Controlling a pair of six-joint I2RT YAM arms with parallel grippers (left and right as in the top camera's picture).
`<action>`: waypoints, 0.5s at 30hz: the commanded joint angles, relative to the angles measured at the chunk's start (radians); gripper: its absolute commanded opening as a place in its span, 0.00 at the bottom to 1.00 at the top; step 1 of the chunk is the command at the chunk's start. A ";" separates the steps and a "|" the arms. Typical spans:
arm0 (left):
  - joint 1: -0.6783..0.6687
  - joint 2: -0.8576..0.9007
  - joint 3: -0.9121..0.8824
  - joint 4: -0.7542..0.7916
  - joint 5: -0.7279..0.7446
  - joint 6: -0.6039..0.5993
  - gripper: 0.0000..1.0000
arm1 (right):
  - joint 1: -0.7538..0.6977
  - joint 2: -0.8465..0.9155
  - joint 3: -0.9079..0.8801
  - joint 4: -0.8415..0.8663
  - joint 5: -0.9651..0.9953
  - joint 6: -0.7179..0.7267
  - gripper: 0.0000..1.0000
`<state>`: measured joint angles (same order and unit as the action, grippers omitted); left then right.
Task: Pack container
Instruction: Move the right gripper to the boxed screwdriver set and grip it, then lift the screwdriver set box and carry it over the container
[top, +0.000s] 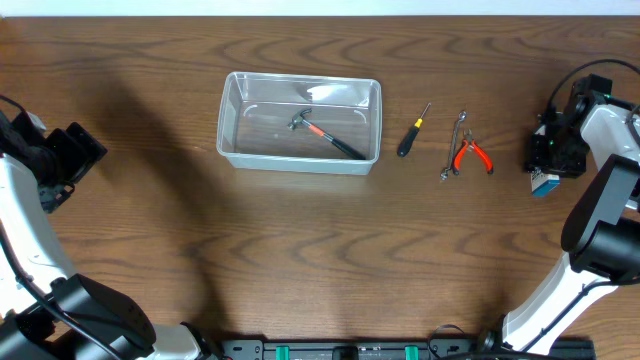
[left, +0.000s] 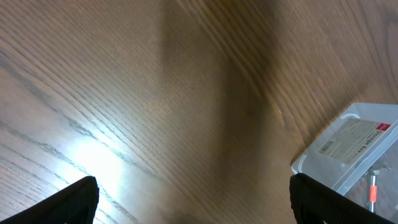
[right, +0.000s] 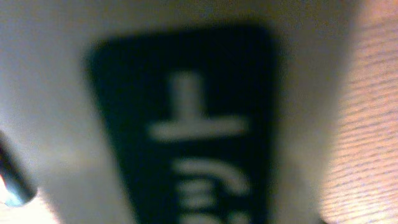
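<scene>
Container (top: 262, 128) sits far-centre on table (top: 300, 250), hammer (top: 325, 135) inside; screwdriver (top: 413, 132), pliers (top: 472, 152) to its right. Right hand (top: 555, 150) at small box (top: 543, 183): grip, cannot tell. Left hand (left: 193, 205) wide, empty. Judgement: square fingers on box sides before lifting.

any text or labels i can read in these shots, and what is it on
label on the container, left wrist view: printed lines, too small and blurred to read.
dark panel, right wrist view: white characters, the top one shaped like a "T" or a cross, too blurred to read.
Overhead view: no readable text.
</scene>
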<state>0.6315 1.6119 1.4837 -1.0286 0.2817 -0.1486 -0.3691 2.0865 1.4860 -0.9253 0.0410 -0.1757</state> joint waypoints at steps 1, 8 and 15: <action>-0.005 -0.009 0.011 -0.003 -0.005 0.017 0.91 | -0.004 0.010 -0.009 -0.002 0.007 -0.002 0.28; -0.005 -0.009 0.011 -0.003 -0.005 0.018 0.90 | -0.003 0.010 -0.005 -0.007 0.007 0.000 0.01; -0.005 -0.009 0.011 -0.003 -0.005 0.018 0.90 | 0.005 -0.007 0.097 -0.061 -0.010 0.018 0.01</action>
<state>0.6315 1.6119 1.4837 -1.0290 0.2821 -0.1486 -0.3691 2.0865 1.5116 -0.9775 0.0402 -0.1715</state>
